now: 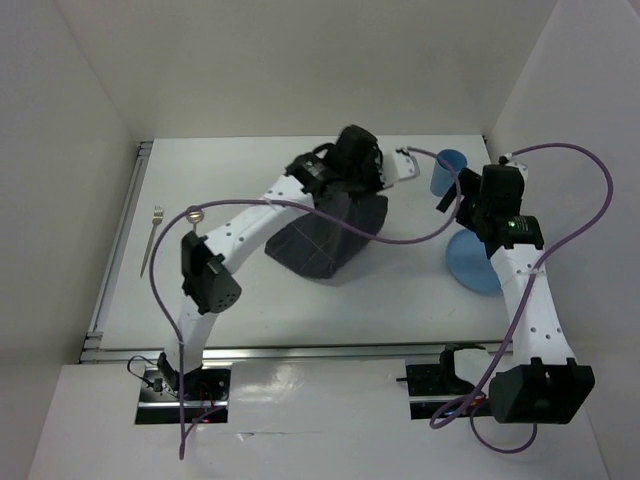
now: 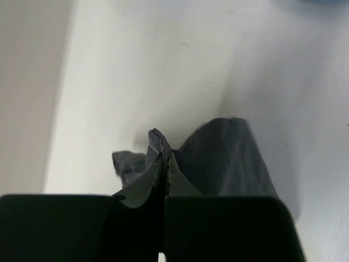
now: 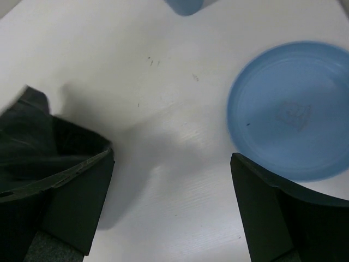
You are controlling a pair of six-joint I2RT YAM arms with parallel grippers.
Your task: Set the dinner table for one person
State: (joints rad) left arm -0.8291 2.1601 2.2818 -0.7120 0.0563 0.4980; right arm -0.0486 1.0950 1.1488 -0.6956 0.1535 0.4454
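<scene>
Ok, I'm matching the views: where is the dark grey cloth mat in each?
Top external: cloth mat, bunched, at centre.
Left wrist: mat centre-right, pinched by the shut left hand.
Right wrist: mat at the left edge.
Shared landmark: the white dinner table under it.

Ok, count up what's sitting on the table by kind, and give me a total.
Fork: 1
Spoon (handle partly hidden by the arm): 1
Blue cup: 1
Blue plate: 1
Dark grey cloth mat: 1
Total on the dinner table: 5
</scene>
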